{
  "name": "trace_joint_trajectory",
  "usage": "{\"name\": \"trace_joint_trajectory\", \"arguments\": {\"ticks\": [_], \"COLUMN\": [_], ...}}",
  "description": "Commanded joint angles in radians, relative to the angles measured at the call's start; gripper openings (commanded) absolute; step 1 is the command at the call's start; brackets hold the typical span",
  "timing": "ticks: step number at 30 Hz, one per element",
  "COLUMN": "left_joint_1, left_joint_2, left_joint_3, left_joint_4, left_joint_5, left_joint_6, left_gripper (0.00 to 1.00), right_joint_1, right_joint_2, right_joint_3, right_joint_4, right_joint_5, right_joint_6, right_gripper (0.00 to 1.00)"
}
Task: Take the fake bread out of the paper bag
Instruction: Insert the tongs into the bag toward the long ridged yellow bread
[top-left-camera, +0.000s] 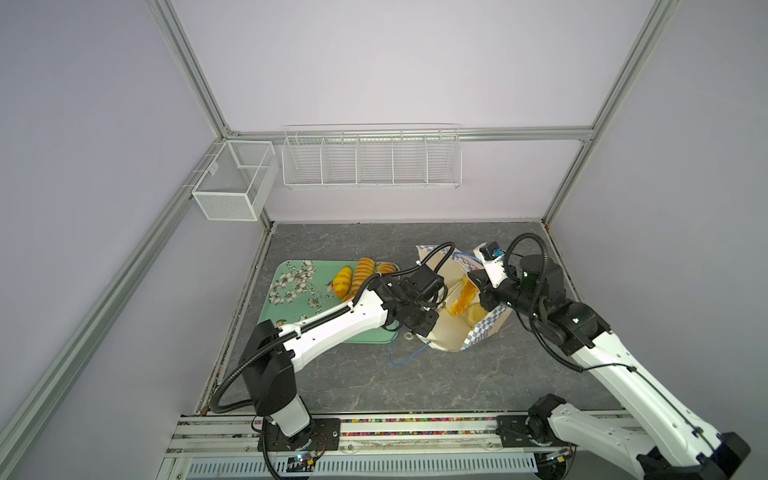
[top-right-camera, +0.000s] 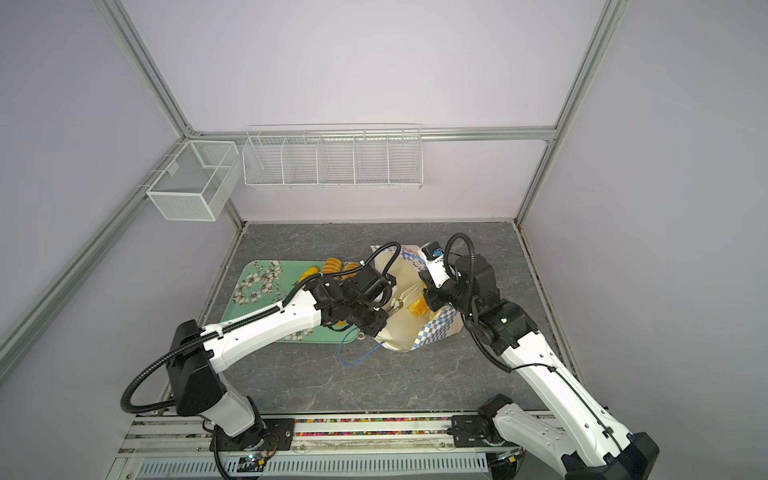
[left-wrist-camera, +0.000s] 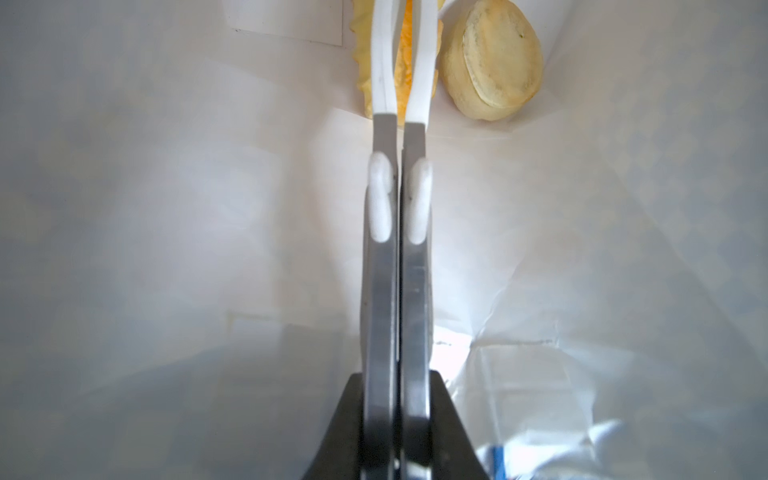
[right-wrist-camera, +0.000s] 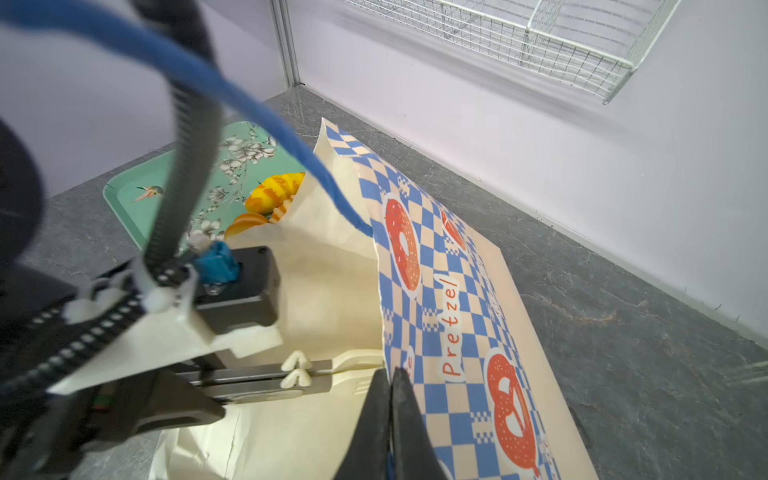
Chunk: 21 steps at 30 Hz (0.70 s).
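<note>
Now | my left pincer (left-wrist-camera: 405, 50) inside the paper bag (right-wrist-camera: 449, 257), nipped tight on a ribbed loaf (left-wrist-camera: 360, 83) | pale bun (left-wrist-camera: 492, 62) beside it | my right pincer (right-wrist-camera: 390, 399) pinching the bag's rim | other breads (top-left-camera: 344, 279) on the tray (top-left-camera: 286, 270).

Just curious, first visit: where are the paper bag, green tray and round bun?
paper bag (right-wrist-camera: 457, 291): right wrist view, checkered side.
green tray (top-left-camera: 291, 286): a top view, left part.
round bun (left-wrist-camera: 492, 66): left wrist view, flat face.

Left gripper (left-wrist-camera: 406, 50), right gripper (right-wrist-camera: 390, 376) seemingly clamped
</note>
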Motion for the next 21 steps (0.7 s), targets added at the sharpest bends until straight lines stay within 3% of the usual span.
{"name": "trace_joint_trajectory", "arguments": {"ticks": [1, 4, 9, 21], "left_joint_1": [0.006, 0.006, 0.006, 0.034], "left_joint_2": [-0.055, -0.067, -0.041, 0.117], "left_joint_3": [-0.035, -0.051, -0.035, 0.166], "left_joint_4": [0.063, 0.067, 0.055, -0.065], "left_joint_5": [-0.025, -0.025, -0.057, 0.004], "left_joint_6": [-0.014, -0.019, -0.038, -0.109], "left_gripper": [0.0, 0.0, 0.26, 0.32], "right_joint_1": [0.005, 0.007, 0.012, 0.035], "right_joint_2": [0.025, 0.043, 0.065, 0.072], "right_joint_3": [0.036, 0.056, 0.092, 0.044], "right_joint_4": [-0.024, -0.024, -0.04, -0.013], "right_joint_5": [0.045, 0.057, 0.042, 0.036], "right_joint_6": [-0.118, -0.164, -0.193, -0.162], "right_gripper": [0.07, 0.07, 0.07, 0.07]}}
